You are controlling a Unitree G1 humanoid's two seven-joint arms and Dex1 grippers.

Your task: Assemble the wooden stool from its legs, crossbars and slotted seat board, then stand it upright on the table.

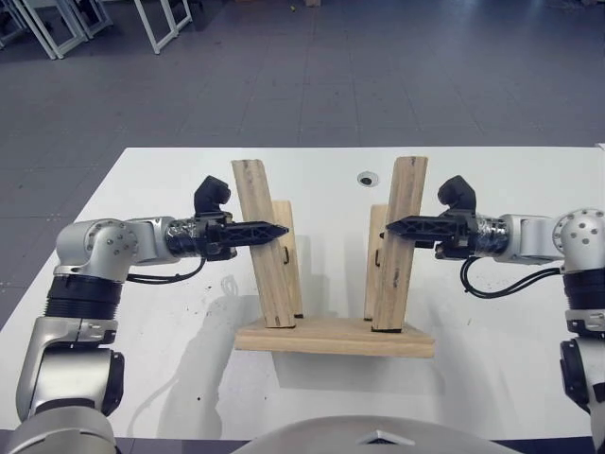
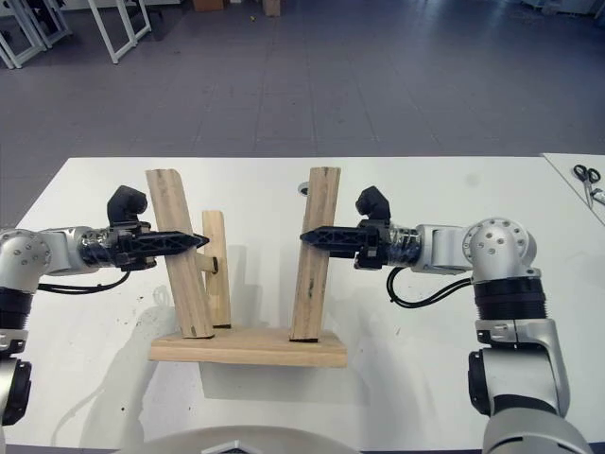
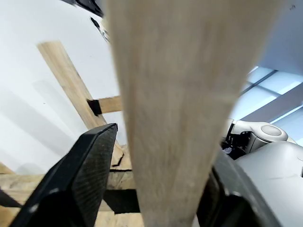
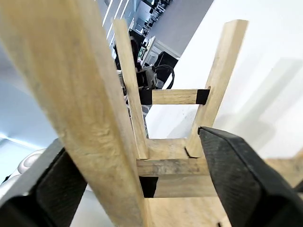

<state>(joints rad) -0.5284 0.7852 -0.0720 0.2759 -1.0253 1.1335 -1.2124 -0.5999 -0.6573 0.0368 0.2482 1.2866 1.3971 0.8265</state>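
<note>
The wooden stool stands upside down on the white table, its seat board point(image 1: 331, 339) tilted and the legs pointing up. My left gripper point(image 1: 276, 230) is shut on the near left leg point(image 1: 263, 284) about halfway up, a finger point(image 3: 80, 175) on each side. My right gripper point(image 1: 392, 227) is open around the near right leg point(image 1: 395, 284) at the same height, its finger point(image 4: 236, 179) against the wood. Behind them stand the two far legs point(image 1: 286, 236), shorter in view. A crossbar point(image 4: 175, 96) joins the near and far legs on each side.
A small round hole point(image 1: 367, 177) sits in the table behind the stool. Scissors point(image 2: 586, 175) lie on a neighbouring table at the right. White table surface point(image 1: 142, 208) stretches to both sides. Metal frames point(image 1: 161, 19) stand on the floor far behind.
</note>
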